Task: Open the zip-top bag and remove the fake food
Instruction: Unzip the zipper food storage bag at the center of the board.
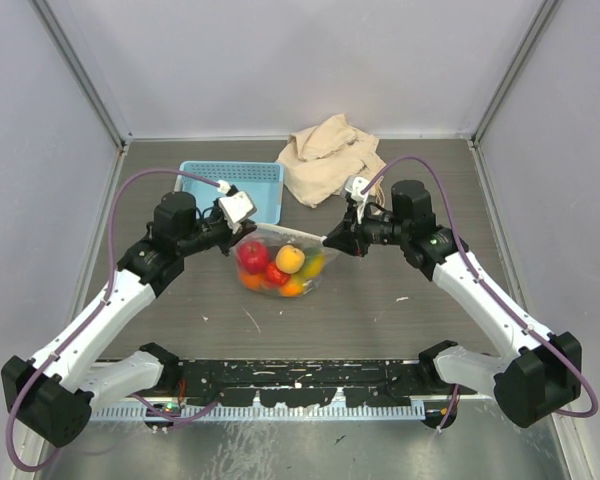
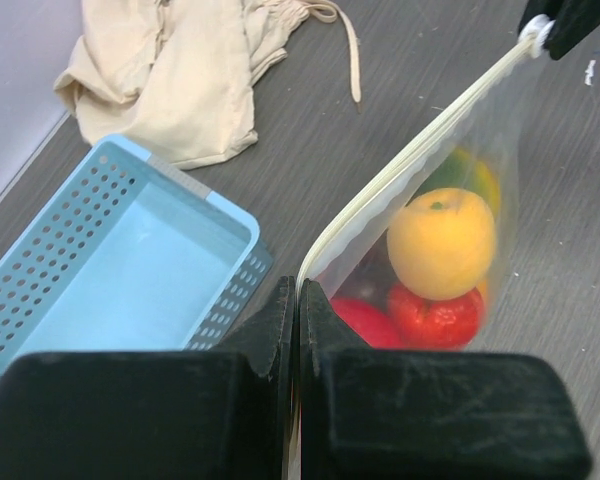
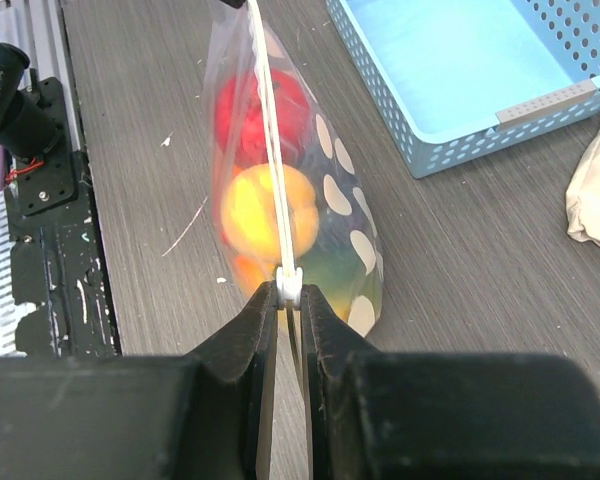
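The zip-top bag [image 1: 280, 262], clear with white dots, hangs stretched between both grippers above the table. Inside is the fake food [image 1: 289, 259]: a yellow-orange fruit [image 2: 440, 243], red pieces [image 2: 435, 315], and green and orange ones low down. My left gripper [image 1: 232, 238] is shut on the bag's left top corner [image 2: 302, 290]. My right gripper [image 1: 330, 240] is shut on the white zip slider [image 3: 290, 283] at the right end of the white zip strip [image 3: 270, 150]. The strip runs taut and looks closed.
A light blue perforated basket [image 1: 232, 190] stands just behind the bag, close to my left gripper. A beige cloth drawstring bag [image 1: 328, 157] lies at the back, behind my right gripper. Grey walls enclose the table at left, right and back.
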`<action>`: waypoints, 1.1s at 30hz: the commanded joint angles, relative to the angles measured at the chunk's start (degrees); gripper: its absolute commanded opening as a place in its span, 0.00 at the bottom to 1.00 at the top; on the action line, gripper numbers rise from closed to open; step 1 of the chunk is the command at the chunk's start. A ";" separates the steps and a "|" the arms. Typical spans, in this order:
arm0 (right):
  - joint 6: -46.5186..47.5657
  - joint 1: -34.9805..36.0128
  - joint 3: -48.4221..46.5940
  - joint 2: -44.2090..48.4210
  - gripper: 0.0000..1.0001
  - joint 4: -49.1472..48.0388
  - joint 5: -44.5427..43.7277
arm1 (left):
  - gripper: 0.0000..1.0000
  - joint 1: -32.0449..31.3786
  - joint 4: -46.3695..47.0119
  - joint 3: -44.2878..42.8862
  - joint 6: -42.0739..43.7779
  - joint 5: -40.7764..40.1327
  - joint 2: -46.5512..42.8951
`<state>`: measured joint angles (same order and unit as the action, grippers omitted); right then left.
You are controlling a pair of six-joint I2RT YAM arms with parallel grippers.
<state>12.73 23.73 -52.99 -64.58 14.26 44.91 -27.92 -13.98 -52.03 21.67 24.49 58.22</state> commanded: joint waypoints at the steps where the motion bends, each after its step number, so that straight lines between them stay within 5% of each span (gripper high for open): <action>1: -0.38 -1.18 -0.41 -0.09 0.01 0.22 -1.55 | 0.00 1.87 3.23 -0.35 -0.54 -4.70 -1.71; 31: -1.40 -2.99 -0.54 0.40 0.01 1.56 -5.13 | 0.00 3.93 3.81 -0.34 -2.69 -6.18 -1.04; 33: -1.31 -3.06 -0.64 0.38 0.11 1.45 -3.98 | 0.00 3.97 3.87 -0.28 -2.31 -3.25 -1.21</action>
<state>11.84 21.50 -52.97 -64.90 15.55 41.21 -25.02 -13.56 -51.92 19.00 20.27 58.22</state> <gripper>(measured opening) 0.177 0.009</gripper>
